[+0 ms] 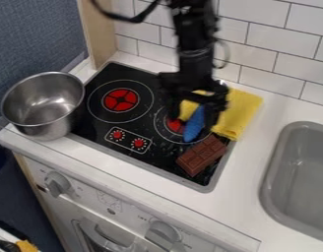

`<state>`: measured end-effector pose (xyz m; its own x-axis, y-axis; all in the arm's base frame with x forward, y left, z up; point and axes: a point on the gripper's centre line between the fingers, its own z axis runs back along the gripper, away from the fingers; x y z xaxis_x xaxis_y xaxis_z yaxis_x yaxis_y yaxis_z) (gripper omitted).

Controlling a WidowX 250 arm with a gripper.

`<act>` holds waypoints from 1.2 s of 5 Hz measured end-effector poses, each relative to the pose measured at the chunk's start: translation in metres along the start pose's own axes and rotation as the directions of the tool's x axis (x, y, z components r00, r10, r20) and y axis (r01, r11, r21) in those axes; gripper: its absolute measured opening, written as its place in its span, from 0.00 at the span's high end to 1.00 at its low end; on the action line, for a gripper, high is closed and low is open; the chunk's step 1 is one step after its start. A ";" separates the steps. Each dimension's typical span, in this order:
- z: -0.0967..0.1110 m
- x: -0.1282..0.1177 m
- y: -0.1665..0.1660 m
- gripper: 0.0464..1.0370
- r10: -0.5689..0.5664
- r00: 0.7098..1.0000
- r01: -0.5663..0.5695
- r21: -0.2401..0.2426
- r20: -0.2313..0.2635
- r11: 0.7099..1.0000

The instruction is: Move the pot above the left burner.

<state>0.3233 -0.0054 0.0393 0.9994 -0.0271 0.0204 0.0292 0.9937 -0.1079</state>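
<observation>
- The pot (47, 110) sits upright at the left edge of the stove (157, 161), just beside the left burner (120, 100).
- It looks like thin, stiff metal: probably fairly light, slick on its curved wall, hard to break.
- Too broad to clasp whole, I'd guess; better to pinch the rim (83, 94) on the burner side.
- Its mouth points up; being round, it has no clear long axis, and I see no handle.
- The pincer (194, 116) is over by a blue thing (194, 129); I cannot tell whether it's wide, narrow or holding that.
</observation>
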 end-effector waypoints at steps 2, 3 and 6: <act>0.034 -0.014 0.057 0.04 0.084 0.992 -0.084 0.004 0.099 0.996; 0.065 -0.028 0.085 0.04 0.086 0.985 -0.091 0.024 0.146 0.996; 0.058 -0.057 0.134 0.04 0.165 0.986 -0.168 0.103 0.031 0.980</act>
<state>0.2688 0.1358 0.0812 0.9895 0.1409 0.0333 -0.1408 0.9900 -0.0068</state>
